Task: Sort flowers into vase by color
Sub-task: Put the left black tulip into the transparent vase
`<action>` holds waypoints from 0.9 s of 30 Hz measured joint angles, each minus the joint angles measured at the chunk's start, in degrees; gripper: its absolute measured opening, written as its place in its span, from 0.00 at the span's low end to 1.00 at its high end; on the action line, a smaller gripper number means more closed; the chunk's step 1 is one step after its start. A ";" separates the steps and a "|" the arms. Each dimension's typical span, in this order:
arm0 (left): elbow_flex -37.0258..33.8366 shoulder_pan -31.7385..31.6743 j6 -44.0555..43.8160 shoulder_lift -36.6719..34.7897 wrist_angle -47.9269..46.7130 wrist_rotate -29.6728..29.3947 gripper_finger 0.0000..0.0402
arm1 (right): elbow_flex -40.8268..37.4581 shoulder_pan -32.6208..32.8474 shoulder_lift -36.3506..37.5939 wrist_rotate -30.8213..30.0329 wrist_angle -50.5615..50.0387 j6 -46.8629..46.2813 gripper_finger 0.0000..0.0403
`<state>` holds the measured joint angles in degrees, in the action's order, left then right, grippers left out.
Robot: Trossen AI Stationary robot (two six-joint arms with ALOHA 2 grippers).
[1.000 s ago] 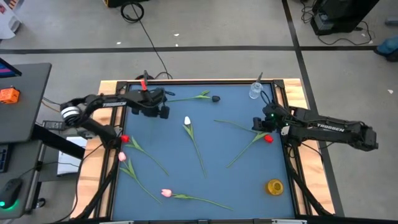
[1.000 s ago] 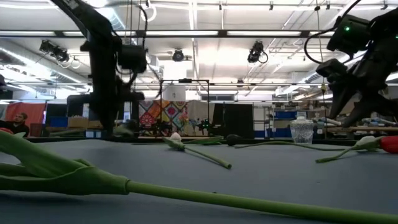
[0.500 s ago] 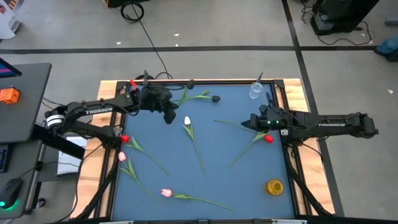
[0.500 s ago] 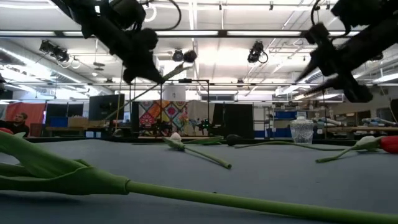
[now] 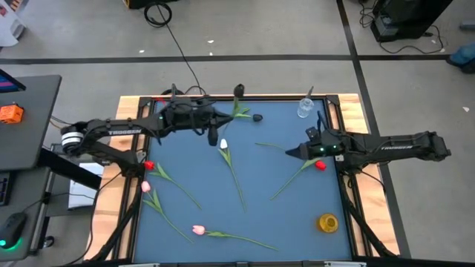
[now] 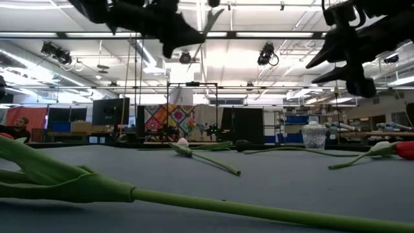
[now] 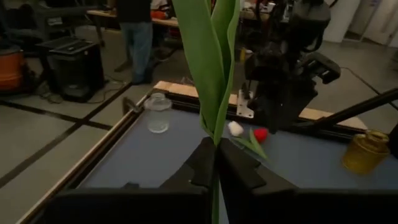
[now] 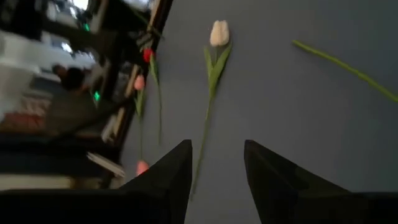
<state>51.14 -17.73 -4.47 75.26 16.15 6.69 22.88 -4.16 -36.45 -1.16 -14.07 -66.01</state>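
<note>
Black-headed, the artificial tulip (image 5: 238,91) clamped in the left tool (image 5: 210,119) is lifted clear of the blue-topped bench (image 5: 289,215), its dark head out past the bench's far edge in the high view. The left wrist view shows the two dark fingers closed on the thin green stem with the long leaves (image 7: 211,62) rising straight up from the grip.

The right tool (image 5: 295,153) hangs over the right part of the bench with its fingers apart and nothing between them, just beside the red tulip (image 5: 320,165).

A second black tulip (image 5: 257,117) lies near the far edge, a white tulip (image 5: 223,144) near the middle. A red one (image 5: 149,165) and a pink one (image 5: 145,187) lie at the left edge, and another pink one (image 5: 197,230) lies near the front.

Two vessels stand on the right side: a small clear glass vase (image 5: 303,109) at the far corner and a yellow glass vase (image 5: 327,222) near the front.

The step in hand looks like carrying the black flower to a vase (which vase takes which colour cannot be told). Next, the stem would need lining up over a narrow mouth; a handover to the waiting right tool seems possible.
</note>
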 joint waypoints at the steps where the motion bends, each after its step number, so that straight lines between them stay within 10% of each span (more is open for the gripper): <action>1: 1.71 0.46 0.11 1.39 0.03 -0.01 0.06 | 0.96 -0.06 0.00 0.28 -2.06 1.59 0.39; 19: 24.04 2.59 -3.83 27.00 9.92 -1.21 0.07 | 11.87 -1.60 1.44 4.15 -18.63 18.77 0.39; 27: 33.44 2.76 -4.29 35.30 8.44 1.59 0.07 | 11.91 -1.92 1.54 -5.30 -13.14 27.44 0.42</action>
<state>84.58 -14.97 -8.76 110.56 24.59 8.28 34.79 -6.09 -34.91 -6.46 -27.21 -38.58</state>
